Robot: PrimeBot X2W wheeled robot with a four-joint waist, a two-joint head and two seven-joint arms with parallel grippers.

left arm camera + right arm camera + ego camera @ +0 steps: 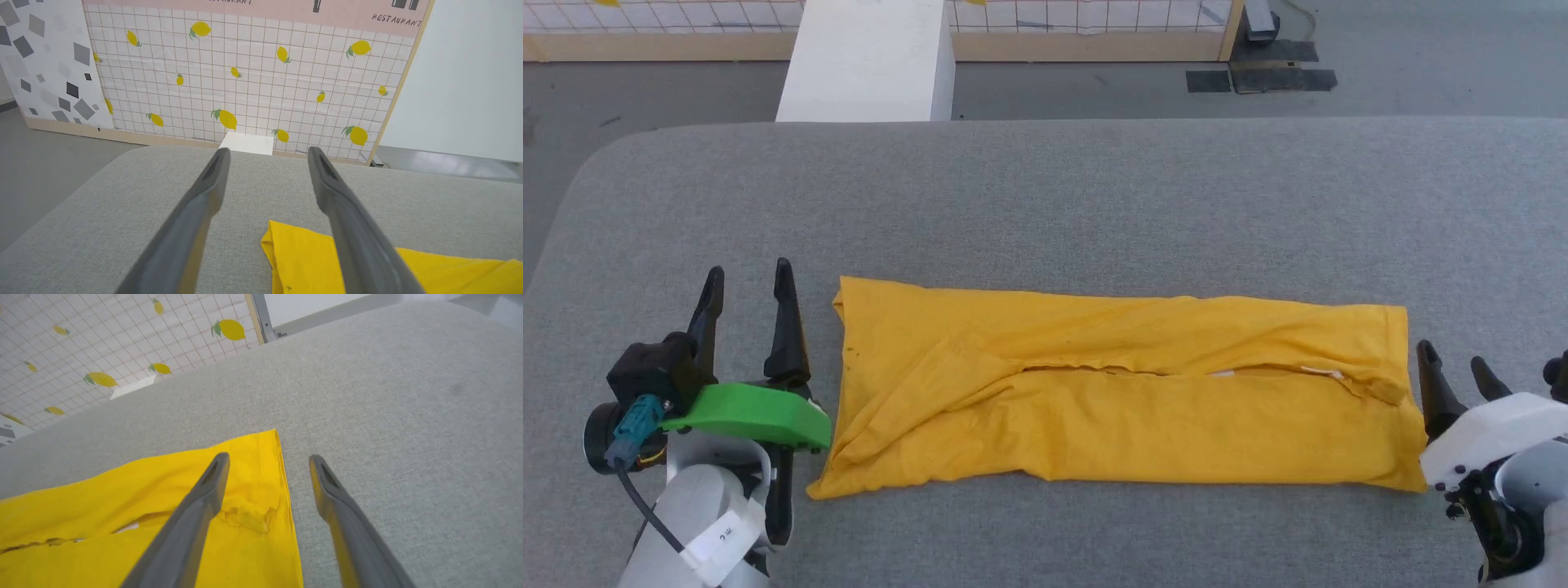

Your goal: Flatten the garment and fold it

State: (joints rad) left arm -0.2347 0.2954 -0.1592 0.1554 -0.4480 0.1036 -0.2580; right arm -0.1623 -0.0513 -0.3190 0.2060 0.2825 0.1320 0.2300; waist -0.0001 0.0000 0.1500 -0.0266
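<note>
The garment (1127, 392) is lying as a long yellow band on the grey cloth-covered desk (1094, 204), near the robot's edge of it. Its two long flaps are meeting along a lengthwise line down the middle, and a thin white sliver is peeking out toward the right end. No print is showing.

What matters for the coming move is that the band's long axis is running straight across the robot's front, from its left side to its right, so each short end is facing one arm. Neither arm is much better placed, as I judge it, though the right one is sitting slightly closer.

The right jaws are standing released, gripping nothing, and they are straddling the garment's right short edge. In the right wrist view one finger (196, 514) is hovering over the yellow cloth (122, 498) while the other (343, 514) is hanging over bare desk. Neither is touching the cloth.

The left jaws are also gaping, with nothing between them, and pointing toward the far edge of the desk. The garment's left end (302, 261) is lying just beside them, on their inner side; in the left wrist view the far-left corner is showing between the fingers (204, 204) and running under the right-hand one.

Both arms are flanking the band rather than facing it. Taking an end would probably mean turning inward along its length.
</note>
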